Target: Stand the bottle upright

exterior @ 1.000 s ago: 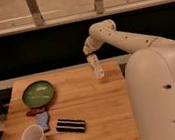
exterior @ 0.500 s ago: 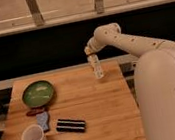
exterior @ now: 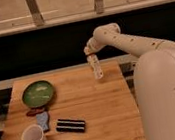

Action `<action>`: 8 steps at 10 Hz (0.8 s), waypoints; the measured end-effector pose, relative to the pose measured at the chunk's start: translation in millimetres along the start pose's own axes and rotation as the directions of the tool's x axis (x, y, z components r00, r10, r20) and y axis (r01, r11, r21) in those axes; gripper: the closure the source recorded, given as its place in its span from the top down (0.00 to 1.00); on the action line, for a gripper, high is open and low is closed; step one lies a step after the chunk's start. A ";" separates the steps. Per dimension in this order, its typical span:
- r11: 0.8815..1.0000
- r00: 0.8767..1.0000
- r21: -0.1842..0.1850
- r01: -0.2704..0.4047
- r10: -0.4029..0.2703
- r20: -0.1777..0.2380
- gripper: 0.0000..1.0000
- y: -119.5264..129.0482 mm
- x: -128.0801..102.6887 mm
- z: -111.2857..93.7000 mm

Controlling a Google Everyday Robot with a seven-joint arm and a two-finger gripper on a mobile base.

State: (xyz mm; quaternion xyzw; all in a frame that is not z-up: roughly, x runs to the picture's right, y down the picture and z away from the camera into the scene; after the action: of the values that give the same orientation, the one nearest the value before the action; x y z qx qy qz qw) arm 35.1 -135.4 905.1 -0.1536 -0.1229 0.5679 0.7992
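The hand (exterior: 91,53) grips the bottle (exterior: 96,66) by its top, so it hangs nearly upright, slightly tilted, near the counter's (exterior: 87,105) far edge toward the right corner. I'd square it plumb, lower until its base sits flat, then let go gently. The arm reaches in from the right, elbow high, wrist bent downward.

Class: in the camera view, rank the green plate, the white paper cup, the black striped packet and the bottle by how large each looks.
1. Green plate
2. Paper cup and striped packet: alike; both nearer the camera
3. Bottle, under the gripper, over the table
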 end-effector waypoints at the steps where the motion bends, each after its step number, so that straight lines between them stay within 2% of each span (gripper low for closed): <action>1: 1.000 1.000 -0.006 0.004 -0.004 0.012 0.00 1.7 -2.0 1.5; 5: 0.998 0.997 -0.035 0.047 -0.045 0.060 0.00 1.1 -8.8 3.9; 8: 0.996 0.996 -0.047 0.071 -0.068 0.066 0.00 7.9 -12.1 9.7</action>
State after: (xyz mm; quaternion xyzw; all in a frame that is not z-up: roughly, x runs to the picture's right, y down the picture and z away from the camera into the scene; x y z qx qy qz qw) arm 20.7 -143.4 910.7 -0.1507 -0.1681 0.5413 0.8100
